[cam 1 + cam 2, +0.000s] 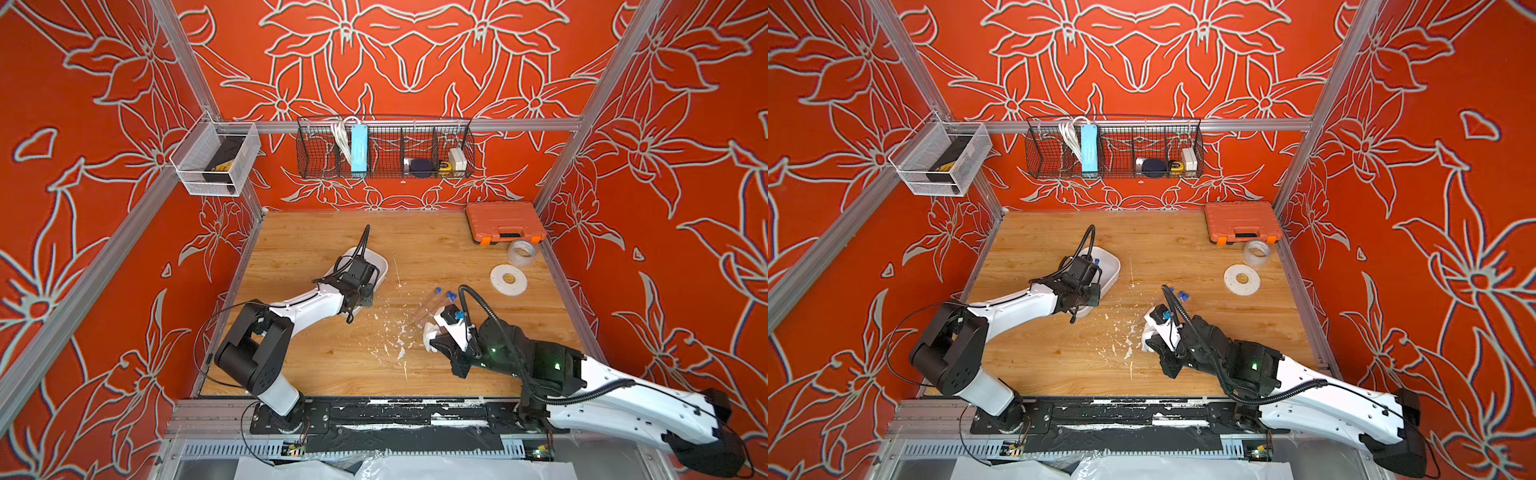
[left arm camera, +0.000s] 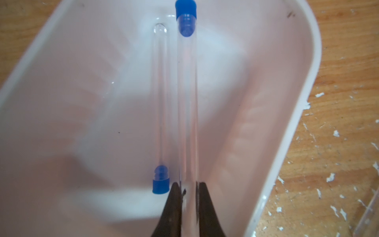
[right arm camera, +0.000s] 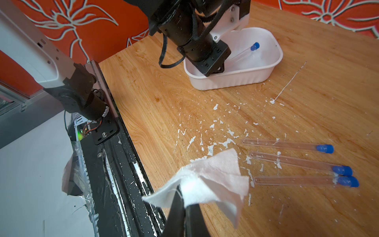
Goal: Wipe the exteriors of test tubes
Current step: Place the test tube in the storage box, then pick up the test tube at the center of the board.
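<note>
On the wooden table [image 1: 316, 357] sits a white tray [image 3: 235, 79]; over it the left gripper [image 2: 188, 184] pinches one test tube [image 2: 187, 102] by its uncapped end, a second tube [image 2: 161, 102] lying in the tray beside. Further right, the right gripper [image 3: 184, 201] clamps a crumpled tissue [image 3: 215, 180], just beside three test tubes [image 3: 287, 160] lying on the wood.

readable text: none | left arm motor casing [image 3: 174, 22]: tiny white print, illegible
</note>
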